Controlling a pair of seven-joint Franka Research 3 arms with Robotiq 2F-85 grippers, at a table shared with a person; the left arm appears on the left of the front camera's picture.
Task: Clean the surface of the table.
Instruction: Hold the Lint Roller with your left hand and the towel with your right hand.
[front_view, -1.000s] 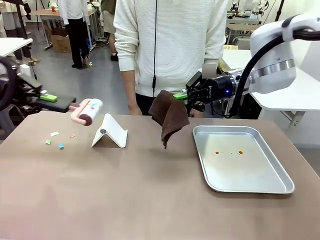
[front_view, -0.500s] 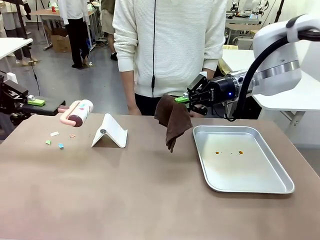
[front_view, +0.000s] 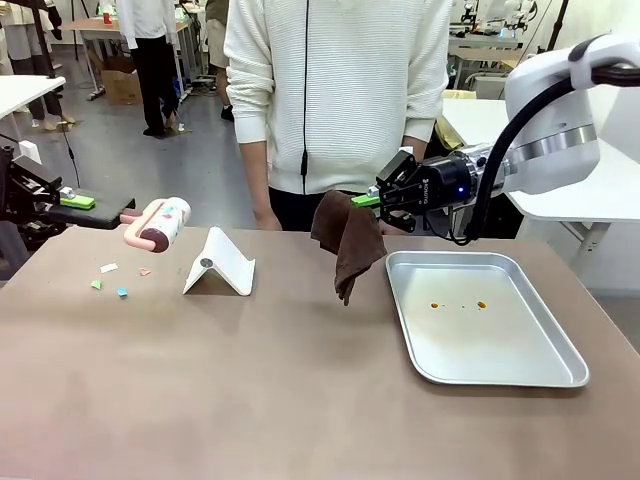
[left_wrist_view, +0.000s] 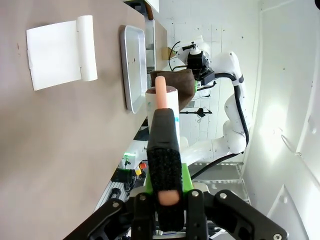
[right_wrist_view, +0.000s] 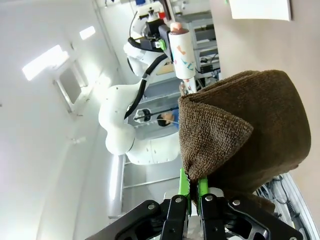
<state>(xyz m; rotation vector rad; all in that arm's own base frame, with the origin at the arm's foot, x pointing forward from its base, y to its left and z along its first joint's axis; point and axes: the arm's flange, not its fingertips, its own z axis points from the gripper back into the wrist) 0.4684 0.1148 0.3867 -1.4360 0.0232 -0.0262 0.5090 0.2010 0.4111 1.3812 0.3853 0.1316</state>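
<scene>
Left arm first: you've pulled it back toward the left edge since a second ago. Your left gripper is clamped on the handle of the pink-handled lint roller with a white drum, which is up in the air over the far left of the wide taupe-brown matte table. Small coloured paper scraps lie on the tabletop just below the roller, left of a white folded card stand.

On the right, your right gripper has barely shifted. It is pinched on a corner of the dark brown terry cloth, which hangs over the table's far edge, just left of the silver metal tray. Orange spots mark the tray. A person in a white jumper stands at the far side.
</scene>
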